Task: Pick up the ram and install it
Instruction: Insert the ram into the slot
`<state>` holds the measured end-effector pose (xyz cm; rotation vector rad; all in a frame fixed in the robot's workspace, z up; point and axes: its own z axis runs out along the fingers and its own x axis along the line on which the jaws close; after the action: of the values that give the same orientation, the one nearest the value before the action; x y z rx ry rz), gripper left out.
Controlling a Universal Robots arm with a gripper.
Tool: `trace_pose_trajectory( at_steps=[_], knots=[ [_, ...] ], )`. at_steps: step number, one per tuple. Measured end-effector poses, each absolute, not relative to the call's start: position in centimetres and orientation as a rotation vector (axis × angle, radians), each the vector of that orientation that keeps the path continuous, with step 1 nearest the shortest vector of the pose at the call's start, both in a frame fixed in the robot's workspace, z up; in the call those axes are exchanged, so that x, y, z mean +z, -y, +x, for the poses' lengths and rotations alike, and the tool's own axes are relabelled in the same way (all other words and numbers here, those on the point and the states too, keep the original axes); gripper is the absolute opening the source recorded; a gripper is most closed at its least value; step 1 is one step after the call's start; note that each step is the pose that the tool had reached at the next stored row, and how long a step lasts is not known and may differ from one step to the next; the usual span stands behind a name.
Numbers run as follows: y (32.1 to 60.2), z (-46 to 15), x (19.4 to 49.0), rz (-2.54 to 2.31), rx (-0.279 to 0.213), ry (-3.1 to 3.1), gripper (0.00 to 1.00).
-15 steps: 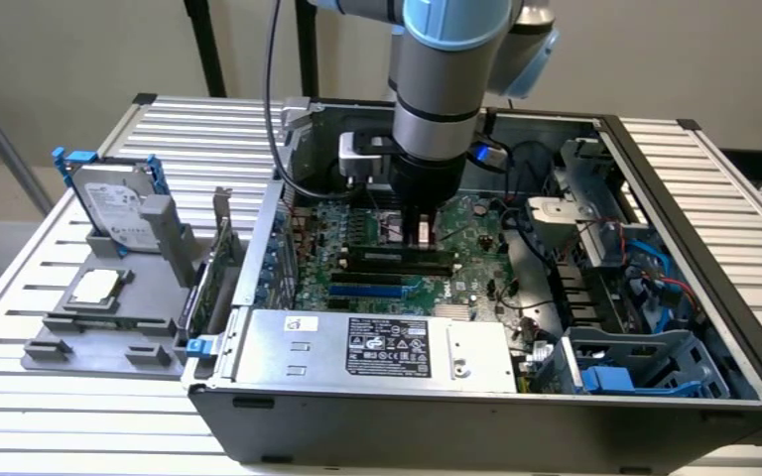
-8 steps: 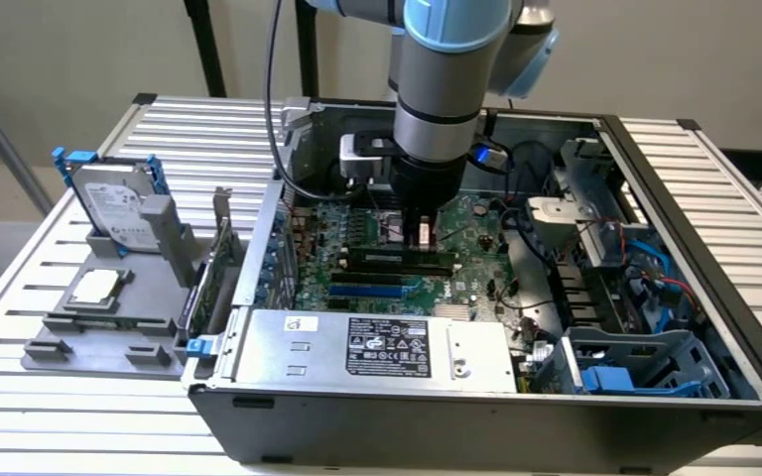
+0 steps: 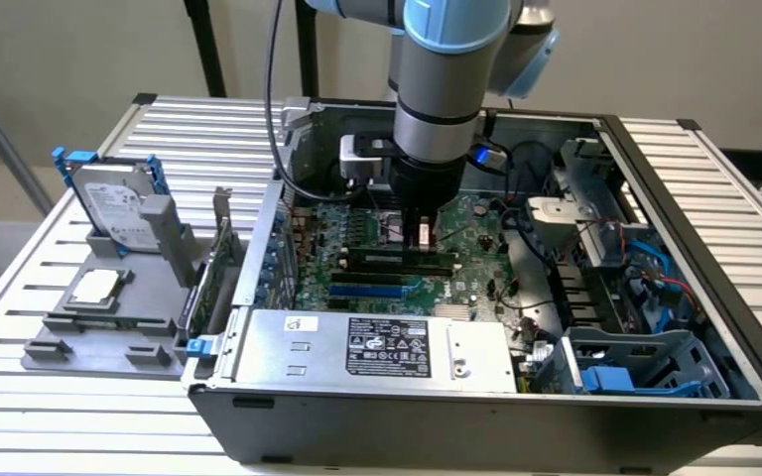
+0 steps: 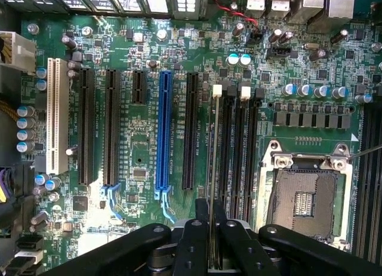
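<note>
Wrist view: black two-finger gripper clamped on thin green ram stick, seen edge-on, above black memory slots at green motherboard's 3 o'clock side.

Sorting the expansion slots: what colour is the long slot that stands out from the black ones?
Blue, clearest in the wrist view, beside the black slots.

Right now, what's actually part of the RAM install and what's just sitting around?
In the job:
- gripper, shut on the ram, held edge-on above the motherboard
- memory slots beside the empty processor socket

Lying about:
- hard drive with blue brackets, upright on the grey stand
- square silver processor chip on the same stand
- power supply
</note>
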<state>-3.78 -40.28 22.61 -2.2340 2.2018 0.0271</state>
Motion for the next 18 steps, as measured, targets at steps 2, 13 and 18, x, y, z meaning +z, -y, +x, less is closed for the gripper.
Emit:
trace_pose_trajectory(
  at_steps=[2,13,18],
  knots=[
    [40.21,-3.77,22.59,-2.234,0.027,-2.202,0.14],
    [40.0,-3.77,22.33,-2.234,0.027,-2.202,0.14],
    [39.98,-3.78,22.17,-2.235,0.025,-2.203,0.14]
  ],
)
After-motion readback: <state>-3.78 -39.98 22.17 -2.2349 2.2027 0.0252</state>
